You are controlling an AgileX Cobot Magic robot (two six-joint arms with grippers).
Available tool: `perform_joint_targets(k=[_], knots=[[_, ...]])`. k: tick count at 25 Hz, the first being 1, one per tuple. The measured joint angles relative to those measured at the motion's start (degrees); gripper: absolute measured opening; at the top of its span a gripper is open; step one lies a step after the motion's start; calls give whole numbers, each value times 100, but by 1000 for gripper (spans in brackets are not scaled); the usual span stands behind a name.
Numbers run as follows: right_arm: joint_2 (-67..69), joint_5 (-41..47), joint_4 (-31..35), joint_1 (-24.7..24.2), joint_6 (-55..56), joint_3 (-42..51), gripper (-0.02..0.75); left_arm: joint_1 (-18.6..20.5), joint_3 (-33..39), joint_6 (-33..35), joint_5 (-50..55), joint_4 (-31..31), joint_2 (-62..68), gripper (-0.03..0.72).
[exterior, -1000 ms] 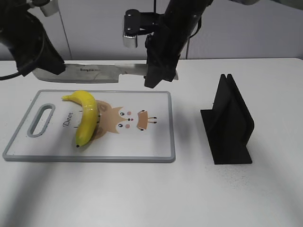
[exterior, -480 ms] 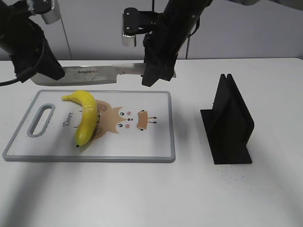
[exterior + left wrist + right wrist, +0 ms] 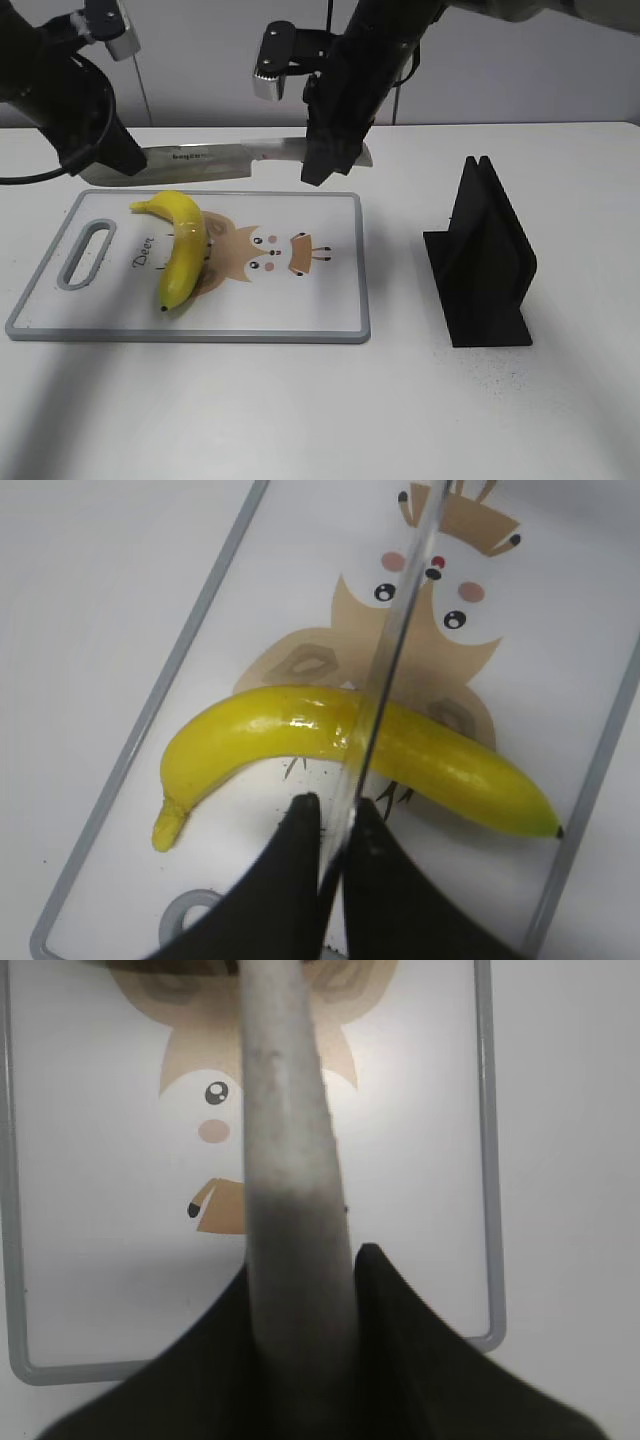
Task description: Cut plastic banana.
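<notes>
The plastic banana lies on the left half of the cutting board, whole and glossy yellow. A kitchen knife hangs level above the board's far edge. My left gripper is shut on the blade's tip end. My right gripper is shut on the handle. In the left wrist view the blade runs edge-on above the middle of the banana, pinched between my left gripper's fingers. In the right wrist view the grey handle sits between my right gripper's fingers, above the board.
A black knife stand stands upright on the white table, to the right of the board. The board has a slot handle at its left end and a deer picture in the middle.
The left arm has swung slightly right and down at the wrist. The knife has shifted only a little and stays level above the board's far edge. The banana has not moved.
</notes>
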Motion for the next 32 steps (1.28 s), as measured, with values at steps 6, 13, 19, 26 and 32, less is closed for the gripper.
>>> perform_joint_targets(k=[6,13,19,26,32], knots=[[253,-103,1,11,182,0,207,-17,0,-46,-132,219,113,35],[300,-132,-67,22,201,0,207,-25,0,-52,-207,180,299,38],[312,-131,-162,22,202,0,207,-26,61,-58,-307,82,433,39],[504,-194,-212,22,219,5,207,-74,114,-32,-533,80,605,43],[784,-234,-336,22,265,5,207,-220,132,-20,-856,173,909,47]])
